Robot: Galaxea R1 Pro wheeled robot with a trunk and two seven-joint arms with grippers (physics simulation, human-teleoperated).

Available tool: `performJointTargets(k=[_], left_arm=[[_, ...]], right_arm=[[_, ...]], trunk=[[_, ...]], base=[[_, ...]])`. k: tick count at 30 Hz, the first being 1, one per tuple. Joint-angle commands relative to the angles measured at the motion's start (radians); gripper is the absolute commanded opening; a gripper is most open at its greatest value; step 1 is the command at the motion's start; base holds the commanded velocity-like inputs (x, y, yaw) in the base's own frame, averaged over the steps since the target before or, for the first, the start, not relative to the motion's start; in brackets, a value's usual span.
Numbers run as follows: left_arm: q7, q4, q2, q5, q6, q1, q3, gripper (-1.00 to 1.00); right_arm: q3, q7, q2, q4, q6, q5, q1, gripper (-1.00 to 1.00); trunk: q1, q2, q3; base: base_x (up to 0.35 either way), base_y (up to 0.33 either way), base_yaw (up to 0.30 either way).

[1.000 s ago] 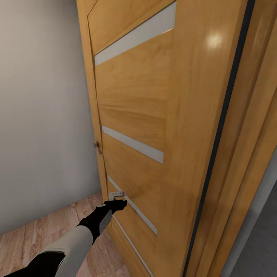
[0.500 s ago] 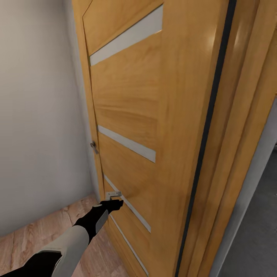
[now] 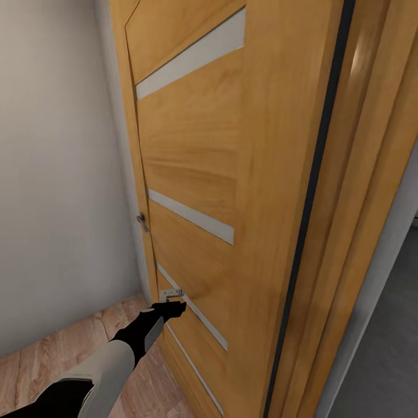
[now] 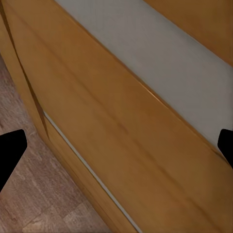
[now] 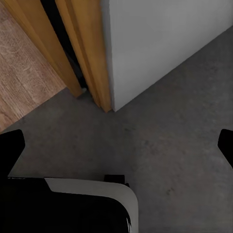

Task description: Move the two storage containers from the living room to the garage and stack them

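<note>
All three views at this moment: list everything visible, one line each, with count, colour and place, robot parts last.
Door: one, honey-coloured wood with pale grey strips, swung open, centre of the head view.
Door handle: one, silver, at mid-height on the door's far left edge.
Door frame: one, same wood with a dark seal strip, right of the door.
Wall: pale grey, left of the door.
Wood-plank floor: light brown, on the near side of the doorway.
Concrete floor: dark grey, past the threshold.
Left gripper: one, black, in front of the lower door panel; fingertips apart in the left wrist view.
Right gripper: one, black, fingertips apart, over the concrete floor.
</note>
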Motion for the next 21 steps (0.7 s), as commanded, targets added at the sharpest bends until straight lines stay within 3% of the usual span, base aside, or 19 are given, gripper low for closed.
performJointTargets(k=[1,21], left_arm=[[-0.005,-0.001,-0.04,0.021,0.006,0.0,-0.004,1.0],[-0.005,-0.001,-0.04,0.021,0.006,0.0,-0.004,1.0]], right_arm=[[0.001,0.007,0.0,-0.001,-0.001,-0.008,0.0,1.0],[0.001,0.007,0.0,-0.001,-0.001,-0.008,0.0,1.0]], trunk=[[0.0,-0.001,-0.001],[0.0,-0.001,-0.001]], base=[[0.0,0.0,0.0],[0.0,0.0,0.0]])
